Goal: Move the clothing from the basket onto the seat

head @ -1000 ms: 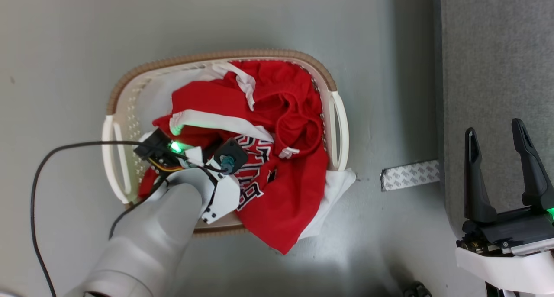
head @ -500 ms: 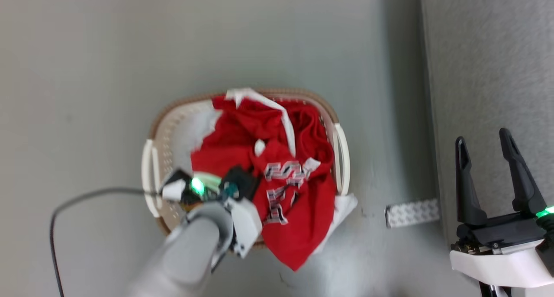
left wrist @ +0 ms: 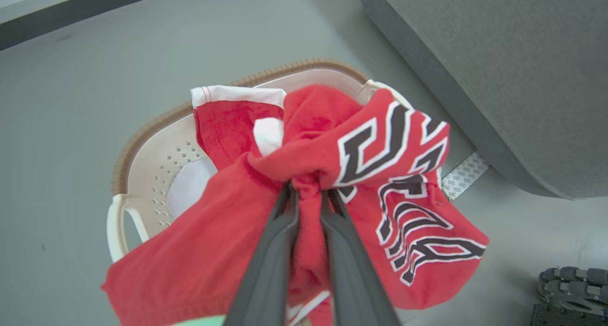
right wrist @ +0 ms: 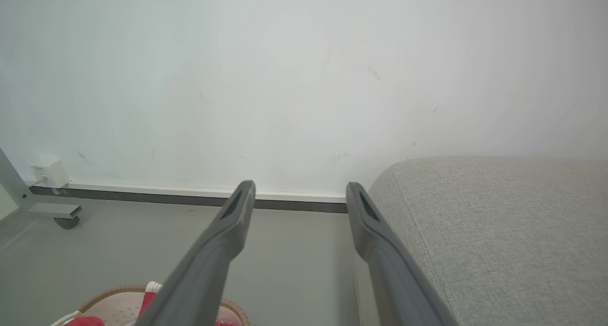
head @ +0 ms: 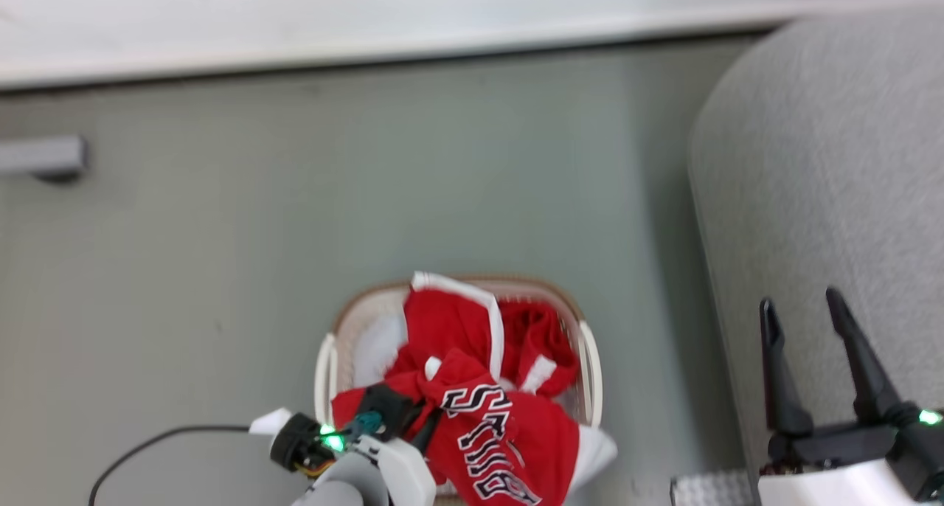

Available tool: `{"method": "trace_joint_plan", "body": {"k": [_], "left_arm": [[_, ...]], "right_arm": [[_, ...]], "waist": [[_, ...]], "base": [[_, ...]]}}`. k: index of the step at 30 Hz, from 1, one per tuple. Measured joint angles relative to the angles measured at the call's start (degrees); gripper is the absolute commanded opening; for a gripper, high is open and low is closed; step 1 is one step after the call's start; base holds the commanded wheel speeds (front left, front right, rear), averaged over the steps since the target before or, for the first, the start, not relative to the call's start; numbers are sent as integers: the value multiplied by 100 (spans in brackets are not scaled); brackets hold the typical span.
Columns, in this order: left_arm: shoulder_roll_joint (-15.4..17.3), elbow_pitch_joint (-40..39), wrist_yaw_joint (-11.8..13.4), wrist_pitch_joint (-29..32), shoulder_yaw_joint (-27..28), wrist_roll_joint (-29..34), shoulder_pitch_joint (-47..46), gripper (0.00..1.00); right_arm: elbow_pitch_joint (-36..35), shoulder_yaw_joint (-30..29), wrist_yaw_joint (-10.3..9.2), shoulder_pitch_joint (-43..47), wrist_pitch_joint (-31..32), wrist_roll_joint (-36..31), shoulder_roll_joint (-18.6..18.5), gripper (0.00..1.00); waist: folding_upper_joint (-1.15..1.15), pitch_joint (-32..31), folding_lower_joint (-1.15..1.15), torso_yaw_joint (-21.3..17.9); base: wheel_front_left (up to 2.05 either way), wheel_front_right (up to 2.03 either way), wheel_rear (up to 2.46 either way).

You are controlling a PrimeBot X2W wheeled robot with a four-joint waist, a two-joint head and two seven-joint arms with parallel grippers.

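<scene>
Tightly, a bunch of the red lettered clothing (left wrist: 380, 174) is pinched between the narrowed fingers of the left claw (left wrist: 308, 188), with fabric draped down on both sides of it. Directly beneath that claw the basket (left wrist: 142, 159) is seen on the floor (left wrist: 71, 102), a white cloth (left wrist: 185, 193) lying inside. The seat (left wrist: 498, 79) lies beyond it, and by the seat's rounded edge the right claw (head: 800, 299) is held wide and empty.

We grip with our left arm and hold our right arm open.
Our left gripper (left wrist: 308, 193) has its two dark fingers drawn nearly together, pinching a fold of the clothing (left wrist: 380, 140) between their tips. Its pale forearm (head: 335, 491) rises from the bottom edge of the head view. Our right gripper (head: 800, 299) holds nothing, its fingers spread wide and pointing up that view.
</scene>
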Motion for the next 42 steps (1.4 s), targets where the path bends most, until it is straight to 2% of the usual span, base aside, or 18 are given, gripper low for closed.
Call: {"method": "trace_joint_plan", "body": {"k": [13, 21, 31, 36, 42], "left_arm": [[154, -1069, 223, 92, 356, -511, 655, 0], [271, -2417, 446, 458, 445, -665, 859, 0], [509, -4198, 780, 1139, 598, -782, 966, 0], [617, -4731, 857, 1451, 536, -780, 1062, 0], [686, -5161, 901, 1668, 445, -746, 1084, 0]], "right_arm": [[380, 130, 0, 720, 1, 44, 1, 100], [467, 167, 0, 1045, 1, -121, -1, 100], [237, 371, 0, 1053, 1, -352, -2, 100], [-45, 822, 0, 1041, 0, -582, -23, 100], [-114, 1749, 0, 870, 1, -579, -381, 100]], "waist": [[0, -1554, -1, 194], [0, -2231, -1, 359], [0, -2601, -1, 461], [0, -2626, 0, 425], [0, -2602, 0, 392]], "base": [[0, 0, 0], [0, 0, 0], [0, 0, 0], [0, 0, 0], [0, 0, 0]]}}
